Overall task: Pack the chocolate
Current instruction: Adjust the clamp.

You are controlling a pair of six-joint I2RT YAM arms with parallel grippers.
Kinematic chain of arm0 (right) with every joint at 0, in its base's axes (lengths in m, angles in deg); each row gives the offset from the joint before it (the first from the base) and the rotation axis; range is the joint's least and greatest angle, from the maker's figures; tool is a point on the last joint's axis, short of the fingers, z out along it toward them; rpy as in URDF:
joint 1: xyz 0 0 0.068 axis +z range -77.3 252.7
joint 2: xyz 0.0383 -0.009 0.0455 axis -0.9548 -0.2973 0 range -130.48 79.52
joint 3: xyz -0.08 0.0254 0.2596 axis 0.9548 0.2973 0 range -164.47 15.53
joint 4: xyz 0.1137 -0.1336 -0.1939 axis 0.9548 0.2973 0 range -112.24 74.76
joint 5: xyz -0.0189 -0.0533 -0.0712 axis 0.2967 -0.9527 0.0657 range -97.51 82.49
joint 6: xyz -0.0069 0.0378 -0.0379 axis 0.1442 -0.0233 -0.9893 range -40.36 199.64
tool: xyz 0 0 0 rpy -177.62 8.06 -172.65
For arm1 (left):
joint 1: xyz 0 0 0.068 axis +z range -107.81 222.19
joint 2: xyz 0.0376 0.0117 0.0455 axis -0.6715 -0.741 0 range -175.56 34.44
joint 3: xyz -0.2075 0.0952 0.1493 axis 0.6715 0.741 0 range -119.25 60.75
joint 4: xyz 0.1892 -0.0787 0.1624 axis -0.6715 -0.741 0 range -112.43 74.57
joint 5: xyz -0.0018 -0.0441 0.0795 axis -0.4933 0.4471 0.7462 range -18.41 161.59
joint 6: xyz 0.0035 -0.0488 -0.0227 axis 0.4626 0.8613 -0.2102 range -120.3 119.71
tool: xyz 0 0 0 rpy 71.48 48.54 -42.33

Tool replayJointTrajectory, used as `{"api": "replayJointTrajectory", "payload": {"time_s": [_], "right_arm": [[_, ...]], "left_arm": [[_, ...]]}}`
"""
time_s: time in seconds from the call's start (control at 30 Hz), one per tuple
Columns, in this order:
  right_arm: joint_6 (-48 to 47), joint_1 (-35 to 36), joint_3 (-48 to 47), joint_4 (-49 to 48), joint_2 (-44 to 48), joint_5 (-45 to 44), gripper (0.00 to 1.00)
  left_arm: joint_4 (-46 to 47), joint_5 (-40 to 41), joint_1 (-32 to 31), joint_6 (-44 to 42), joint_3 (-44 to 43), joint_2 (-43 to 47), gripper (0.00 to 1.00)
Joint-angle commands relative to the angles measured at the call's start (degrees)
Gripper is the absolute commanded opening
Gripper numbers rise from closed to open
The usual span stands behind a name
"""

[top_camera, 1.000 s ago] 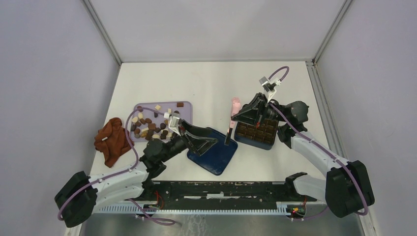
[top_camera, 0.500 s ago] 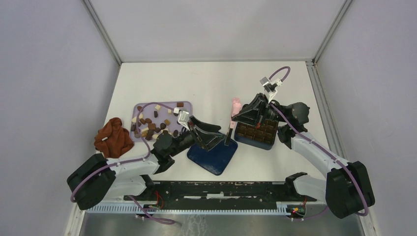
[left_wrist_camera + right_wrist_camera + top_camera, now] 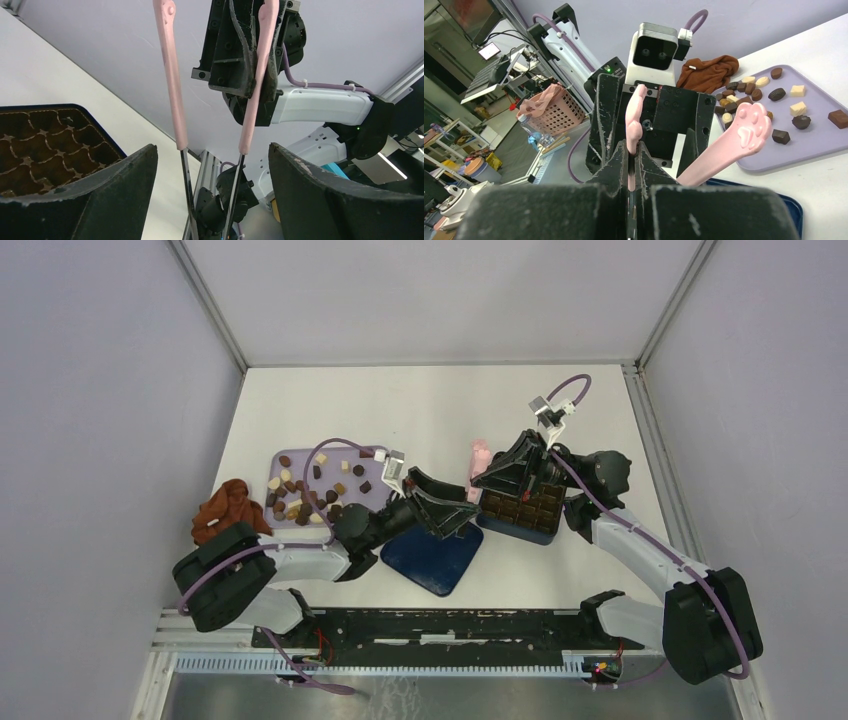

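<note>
The chocolate [image 3: 305,502] lies loose on a lavender tray [image 3: 809,137] in the left half of the table. It is a scatter of dark, mid-brown and cream pieces, bunched toward the tray's left end. A reddish-brown cloth [image 3: 225,510] is crumpled just beside that end, near the table's left edge.

The right gripper [image 3: 485,480] is clamped on one arm of the pink tongs [image 3: 479,455], near mid-table. The tongs' other arm, which ends in a paw-shaped tip, splays free toward the tray in the right wrist view.

The left gripper [image 3: 455,515] reaches in from the left with its jaws spread wide. In the left wrist view both pink arms of the tongs stand in the gap between its fingers [image 3: 115,200] and touch neither of them — the gripper holds nothing.

A dark blue box [image 3: 540,533] with a brown cupped insert sits right of centre, directly under the right gripper. A flat dark blue lid [image 3: 435,560] lies just beside it on its left, nearer the table's near edge and partly under the left arm. From overhead I cannot tell whether the insert's cups are filled.
</note>
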Motion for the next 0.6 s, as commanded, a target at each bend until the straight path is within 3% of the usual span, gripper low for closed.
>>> {"api": "replayJointTrajectory", "payload": {"time_s": [0.0, 0.17, 0.33, 0.57], "right_arm": [[2.5, 0.2, -0.8, -4.8, 1.1, -0.8, 0.00], [4.0, 0.2, -1.2, -5.8, 0.9, -0.9, 0.00], [5.2, 0.2, -1.8, -6.5, 0.6, -1.1, 0.00], [6.2, 0.2, -2.0, -7.6, 0.8, -1.4, 0.00]], "left_arm": [[10.9, 0.8, -0.6, 2.6, -1.1, -2.6, 0.85], [14.1, 1.7, -1.8, 1.1, -0.1, -3.6, 0.80], [12.3, 4.5, -4.6, -5.5, 0.2, -2.6, 0.75], [14.2, 6.8, -5.0, -5.5, 1.8, -3.1, 0.70]]}}
